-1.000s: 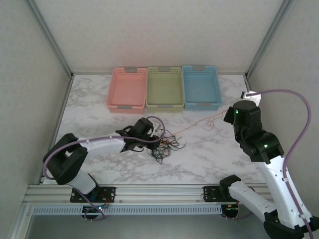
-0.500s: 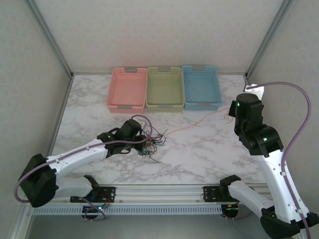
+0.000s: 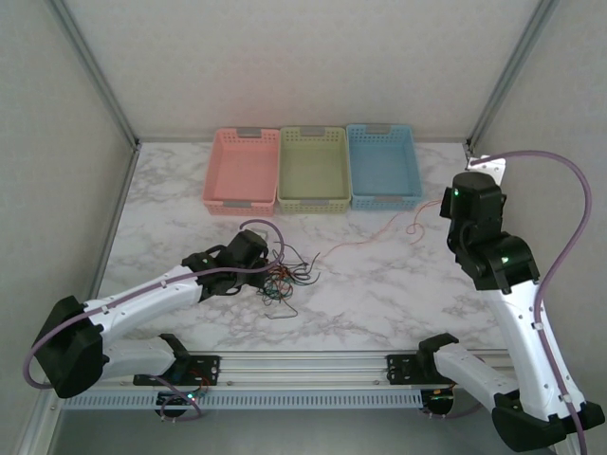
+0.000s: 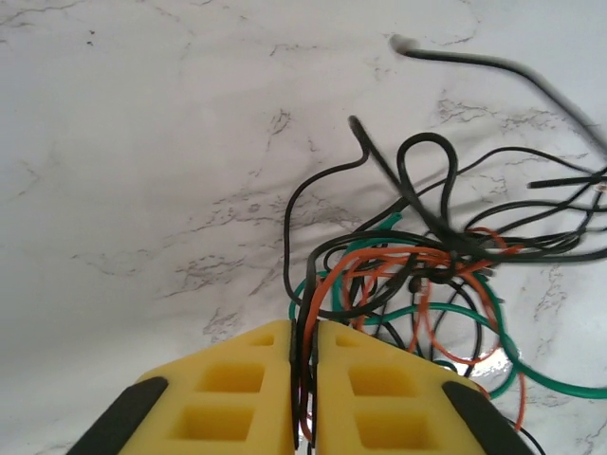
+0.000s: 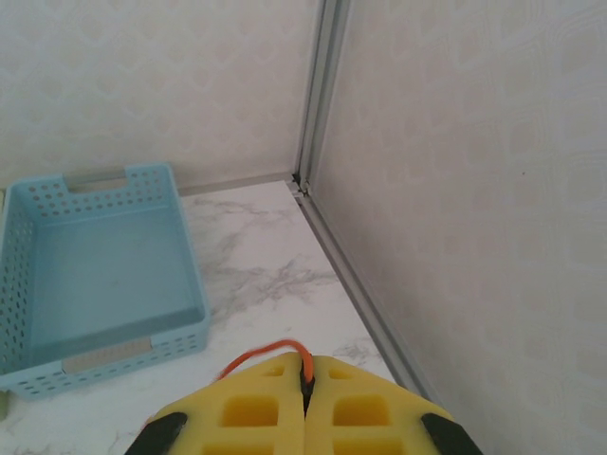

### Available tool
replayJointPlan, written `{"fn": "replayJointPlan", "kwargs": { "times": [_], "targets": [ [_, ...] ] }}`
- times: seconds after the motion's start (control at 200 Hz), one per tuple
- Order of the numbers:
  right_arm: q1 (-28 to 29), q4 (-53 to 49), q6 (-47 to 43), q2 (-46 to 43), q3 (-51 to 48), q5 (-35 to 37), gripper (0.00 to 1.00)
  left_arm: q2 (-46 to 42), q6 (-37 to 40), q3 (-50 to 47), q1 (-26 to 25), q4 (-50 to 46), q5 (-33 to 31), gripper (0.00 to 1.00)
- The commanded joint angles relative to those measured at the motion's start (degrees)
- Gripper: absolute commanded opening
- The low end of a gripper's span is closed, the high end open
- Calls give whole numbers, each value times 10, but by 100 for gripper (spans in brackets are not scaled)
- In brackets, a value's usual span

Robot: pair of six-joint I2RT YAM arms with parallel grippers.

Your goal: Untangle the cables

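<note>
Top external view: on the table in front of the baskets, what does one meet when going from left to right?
left gripper → cable clump → orange cable → right gripper

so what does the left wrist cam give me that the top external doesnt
Left wrist view: the close detail. The left gripper has its yellow fingers pinched on dark and red strands. The black, orange and green loops of the cables can be told apart.

Top external view: the layout. A pink basket, a yellow-green basket and a blue basket stand in a row at the back. An orange strand stretches from the clump toward the right arm.

Both: the tangled clump on the marble table.
</note>
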Motion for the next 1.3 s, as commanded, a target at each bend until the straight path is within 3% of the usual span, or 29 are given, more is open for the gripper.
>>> {"fn": "replayJointPlan", "kwargs": {
  "times": [0.0,0.27,0.405,0.891,1.201,1.297],
  "targets": [
    [-4,11,-10,-4,30,-43,0,-1,-14,-2,5,-10,-15,10],
    [-4,4,23,12,61,-270,0,0,-18,-4,6,-1,0,7],
    [-4,13,38,24,61,-338,0,-9,-19,-1,6,9,23,7],
    [-4,52,68,83,117,-402,0,-29,-26,-3,6,20,31,8],
    [-4,105,68,199,243,-375,0,-35,-28,-5,6,19,33,7],
    [-4,107,72,244,294,-331,0,-34,-29,-5,6,19,32,7]
  ]
}}
